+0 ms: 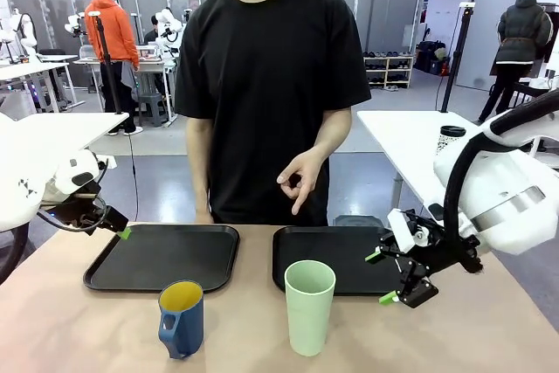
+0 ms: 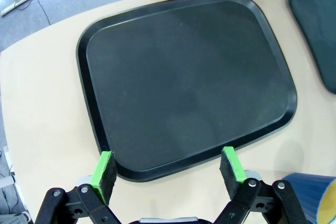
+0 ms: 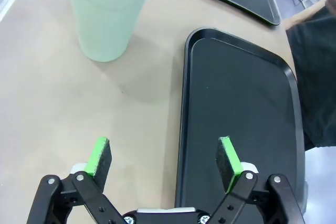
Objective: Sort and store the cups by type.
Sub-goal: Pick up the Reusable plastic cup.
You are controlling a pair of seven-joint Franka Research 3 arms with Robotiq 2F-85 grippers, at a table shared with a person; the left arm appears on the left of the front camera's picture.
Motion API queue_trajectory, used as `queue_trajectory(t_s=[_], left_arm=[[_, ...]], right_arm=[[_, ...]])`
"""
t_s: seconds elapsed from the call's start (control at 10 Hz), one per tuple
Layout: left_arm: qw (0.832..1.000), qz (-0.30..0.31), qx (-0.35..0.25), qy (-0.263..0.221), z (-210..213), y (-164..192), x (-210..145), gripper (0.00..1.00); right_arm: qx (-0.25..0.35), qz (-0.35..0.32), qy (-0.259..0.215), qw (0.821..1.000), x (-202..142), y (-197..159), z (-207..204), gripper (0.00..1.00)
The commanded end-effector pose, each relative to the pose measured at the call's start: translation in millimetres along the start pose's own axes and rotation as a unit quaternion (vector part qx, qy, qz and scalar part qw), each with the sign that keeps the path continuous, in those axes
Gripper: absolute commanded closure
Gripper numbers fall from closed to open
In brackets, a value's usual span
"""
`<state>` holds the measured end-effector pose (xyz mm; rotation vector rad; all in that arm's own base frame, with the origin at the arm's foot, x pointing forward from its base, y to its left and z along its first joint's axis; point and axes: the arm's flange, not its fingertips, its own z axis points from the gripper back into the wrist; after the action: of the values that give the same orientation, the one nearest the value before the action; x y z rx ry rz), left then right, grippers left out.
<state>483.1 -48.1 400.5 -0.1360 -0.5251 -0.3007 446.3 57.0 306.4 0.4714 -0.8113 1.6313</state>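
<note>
0 of 2 cups stored. Left claw (image 2: 167, 153) released, empty, over the near edge of the left tray (image 2: 184, 77); blue mug (image 2: 315, 192) just beside it. Right claw (image 3: 163, 140) released, empty; green cup (image 3: 107, 14) ahead of it, beside the right tray (image 3: 241, 103). Both trays bare, all sorting left.

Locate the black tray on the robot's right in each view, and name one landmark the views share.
Front view: right tray, centre-right, behind the mint-green tumbler.
Left wrist view: right tray, a corner at the upper right edge.
Right wrist view: right tray, lower right.
Shared landmark: the left tray beside it.
</note>
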Motion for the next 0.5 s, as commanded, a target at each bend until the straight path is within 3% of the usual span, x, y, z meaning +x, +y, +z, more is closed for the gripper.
queue_trajectory(t_s=[0.0,0.4], left_arm=[[1.000,-0.001,0.000,-0.001,0.5,-0.1,1.0,0.00],[1.000,-0.001,0.000,-0.001,0.5,-0.1,1.0,0.00]], right_arm=[[-0.009,-0.006,-0.004,1.000,-10.2,-9.3,-10.4,0.00],[0.000,0.000,0.000,1.000,0.0,0.0,0.0,0.00]])
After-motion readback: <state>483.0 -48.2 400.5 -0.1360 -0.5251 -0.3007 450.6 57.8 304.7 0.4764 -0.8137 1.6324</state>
